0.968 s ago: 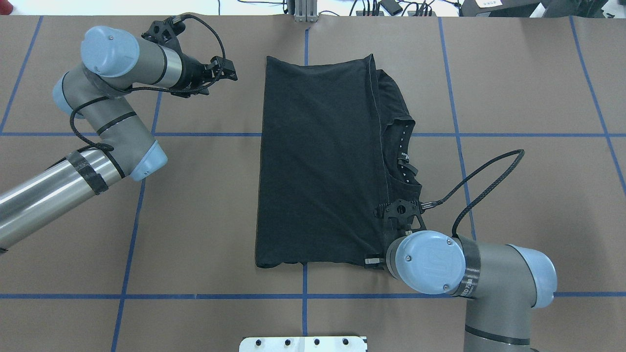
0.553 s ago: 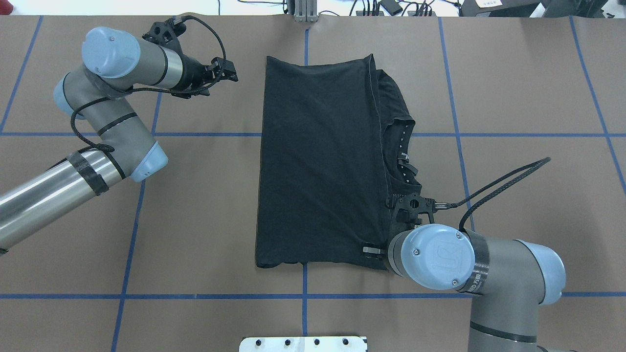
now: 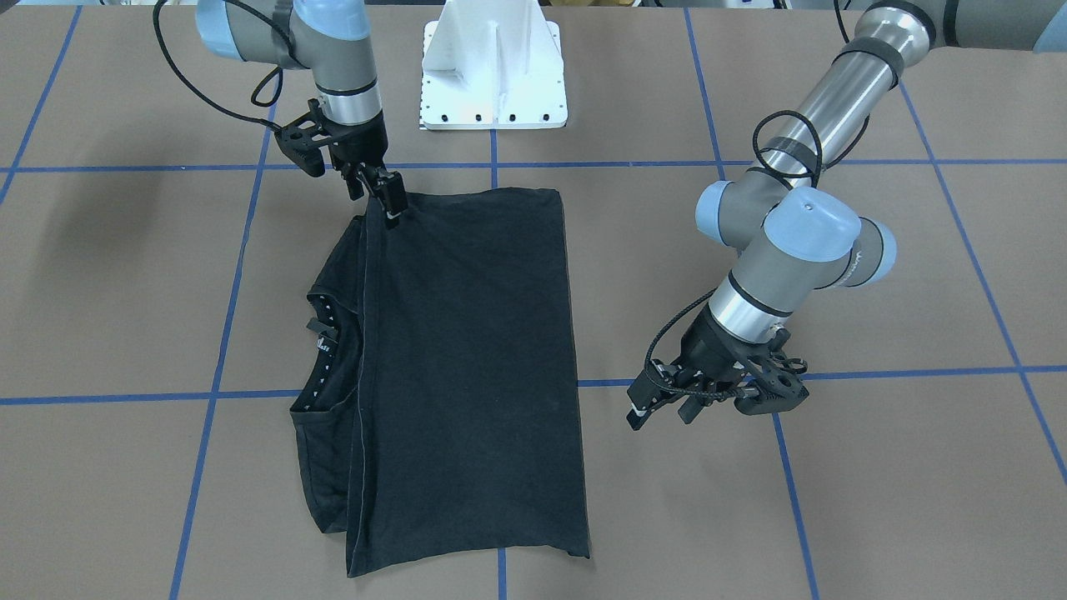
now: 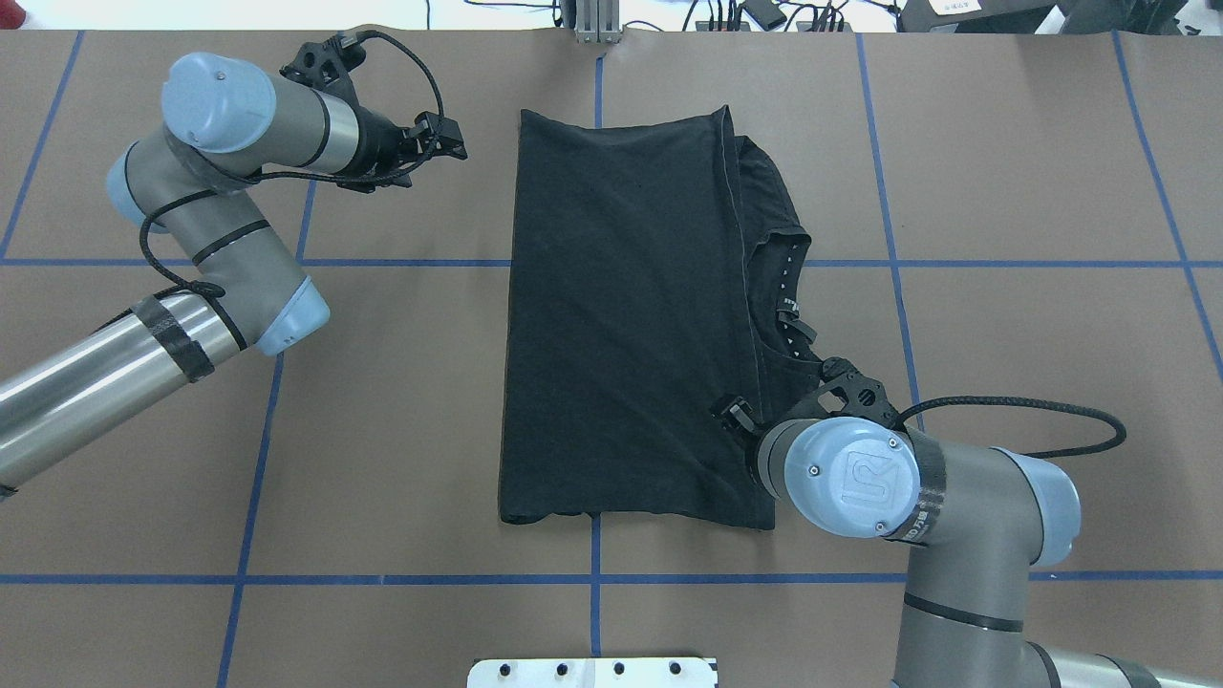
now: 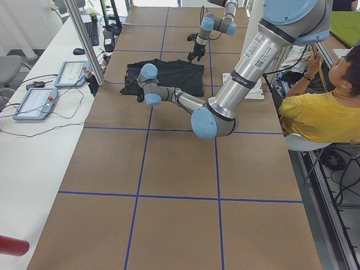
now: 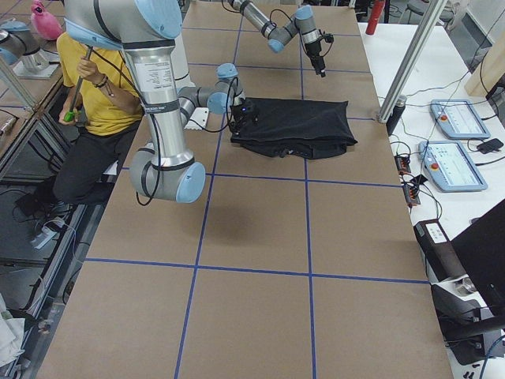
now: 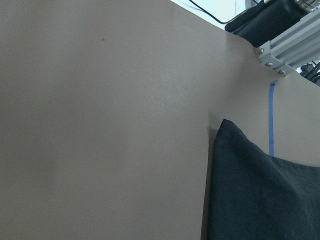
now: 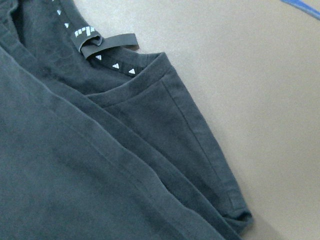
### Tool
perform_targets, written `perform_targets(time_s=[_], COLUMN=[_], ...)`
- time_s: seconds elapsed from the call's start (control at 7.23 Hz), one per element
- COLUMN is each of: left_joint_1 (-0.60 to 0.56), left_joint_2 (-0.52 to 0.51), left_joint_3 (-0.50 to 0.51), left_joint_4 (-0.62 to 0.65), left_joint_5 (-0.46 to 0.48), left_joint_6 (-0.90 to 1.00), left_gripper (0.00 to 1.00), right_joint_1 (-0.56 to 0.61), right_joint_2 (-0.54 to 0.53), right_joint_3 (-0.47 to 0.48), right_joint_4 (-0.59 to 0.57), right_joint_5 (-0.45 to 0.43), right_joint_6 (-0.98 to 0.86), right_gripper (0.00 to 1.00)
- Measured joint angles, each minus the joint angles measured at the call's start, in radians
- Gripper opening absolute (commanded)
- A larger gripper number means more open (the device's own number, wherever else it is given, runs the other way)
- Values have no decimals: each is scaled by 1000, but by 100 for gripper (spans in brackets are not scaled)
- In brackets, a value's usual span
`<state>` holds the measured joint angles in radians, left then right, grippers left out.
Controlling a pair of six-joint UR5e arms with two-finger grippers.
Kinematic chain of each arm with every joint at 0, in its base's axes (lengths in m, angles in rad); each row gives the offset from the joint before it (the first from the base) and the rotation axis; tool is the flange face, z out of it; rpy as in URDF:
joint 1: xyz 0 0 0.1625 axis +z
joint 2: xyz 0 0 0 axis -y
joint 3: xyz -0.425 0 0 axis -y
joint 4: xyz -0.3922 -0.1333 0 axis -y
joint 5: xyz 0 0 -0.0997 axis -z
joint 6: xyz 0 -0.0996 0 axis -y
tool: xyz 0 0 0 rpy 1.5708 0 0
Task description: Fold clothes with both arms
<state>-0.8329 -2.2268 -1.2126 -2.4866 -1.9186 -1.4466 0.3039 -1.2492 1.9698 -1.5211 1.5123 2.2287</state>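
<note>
The clothes are one black T-shirt lying folded and flat in the middle of the table, plain side up. Its collar and neck label show along the right edge. The shirt touches neither gripper. My right gripper hangs over the shirt's right edge near the robot-side corner. In the front view the right gripper looks open and holds no cloth. My left gripper hovers open left of the far left corner, apart from the cloth. It is also open in the front view.
Blue tape lines grid the brown table. The white base mount sits at the robot-side edge. A metal post stands at the far edge. A seated person in a yellow shirt is beside the table, and tablets lie on a side bench.
My right gripper has moved off the shirt's robot-side right corner and further along its right edge, its cable swinging right. The shirt stays flat. The left arm has barely moved.
</note>
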Motion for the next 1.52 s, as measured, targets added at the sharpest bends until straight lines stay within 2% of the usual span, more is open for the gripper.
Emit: perform_targets(time_s=[0.69, 1.38, 1.52], left_joint_1=[0, 0, 0], left_joint_2=[0, -3, -5], left_joint_3=[-1, -2, -2], left_joint_4=[0, -1, 0], left_joint_5=[1, 1, 2], left_joint_6=[0, -19, -27], left_gripper=[92, 94, 94], right_joint_1=[0, 0, -1], right_joint_2=[8, 3, 3], right_joint_3=[-62, -67, -68], right_joint_4=[7, 4, 4], right_joint_5=[2, 9, 8], right_joint_6=[16, 14, 15], right_gripper=[91, 90, 88])
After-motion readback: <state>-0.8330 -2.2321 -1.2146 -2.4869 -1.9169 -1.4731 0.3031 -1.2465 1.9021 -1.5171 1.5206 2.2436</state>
